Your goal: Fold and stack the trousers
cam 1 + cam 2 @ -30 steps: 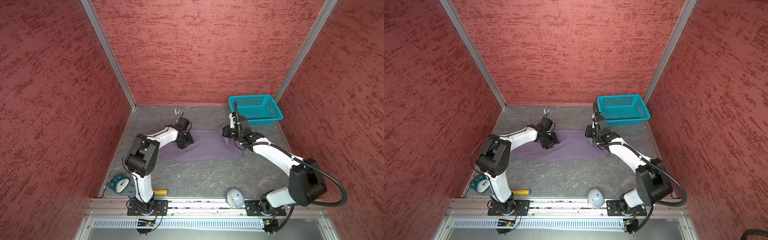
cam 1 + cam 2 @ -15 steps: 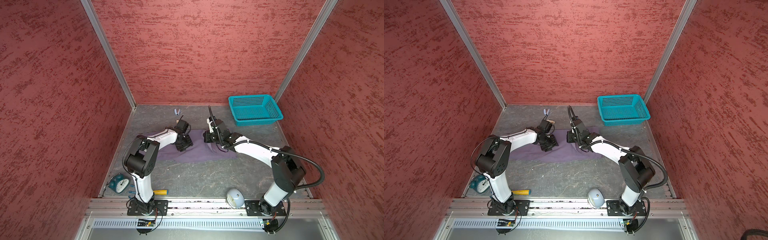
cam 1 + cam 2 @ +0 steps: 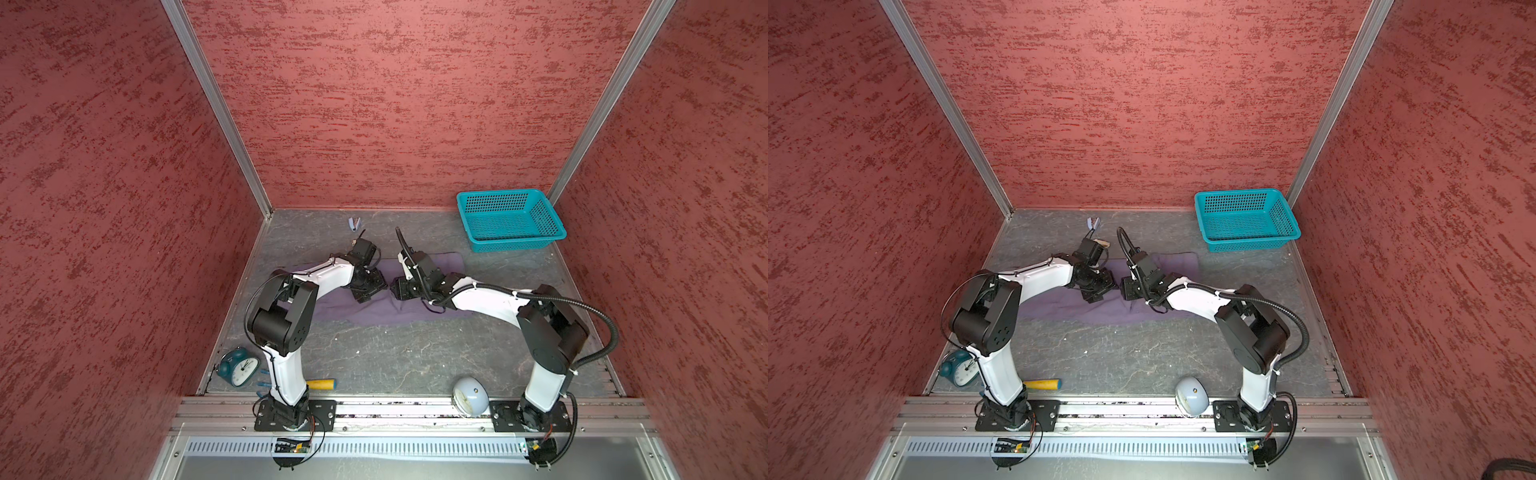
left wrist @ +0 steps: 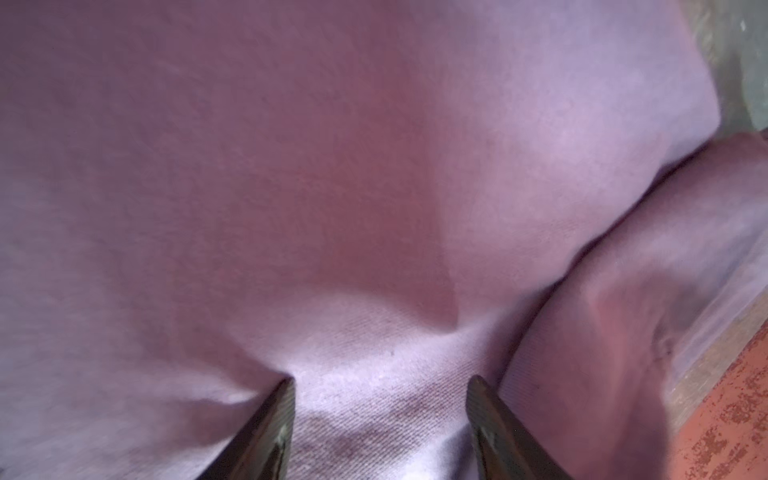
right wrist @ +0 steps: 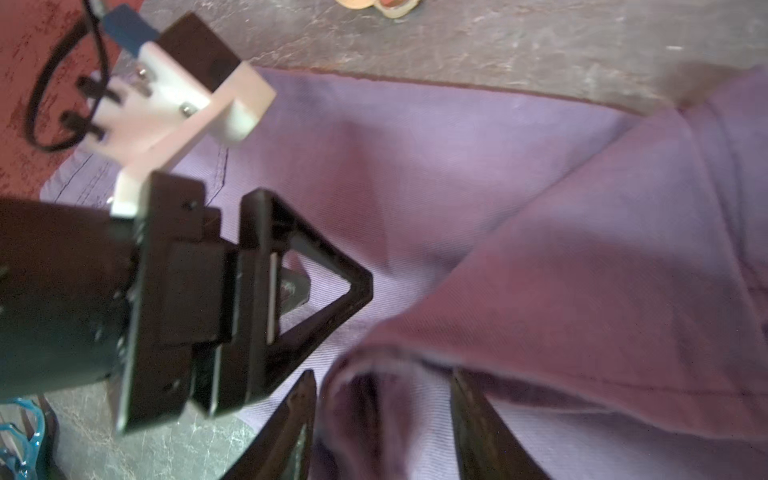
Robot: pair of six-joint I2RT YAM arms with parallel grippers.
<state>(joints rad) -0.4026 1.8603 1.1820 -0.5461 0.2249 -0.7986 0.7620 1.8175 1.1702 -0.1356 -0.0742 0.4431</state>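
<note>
Both top views show the trousers (image 3: pixel 374 315) lying flat on the grey bench (image 3: pixel 395 365), a long purple strip across the middle of the frame. The left claw (image 3: pixel 371 291) and the right claw (image 3: pixel 398 289) sit low over the middle of the cloth, tip to tip and very near each other.

Up close in the left wrist view, the left claw (image 4: pixel 380 384) is partly open. Its two tips press on the cloth and hold nothing. In the right wrist view, the right claw (image 5: pixel 384 376) is partly open too. A folded edge of cloth lies between its tips, but it does not look squeezed. A big flap lies over the rest of the cloth at the right of that frame.

I think one end is folded in toward the middle and is being set down. Next, the right claw should close again on the edge between its tips.

The blue basket (image 3: pixel 515 246) sits at the upper right of the bench, near the trousers but not touching. It is empty.
</note>
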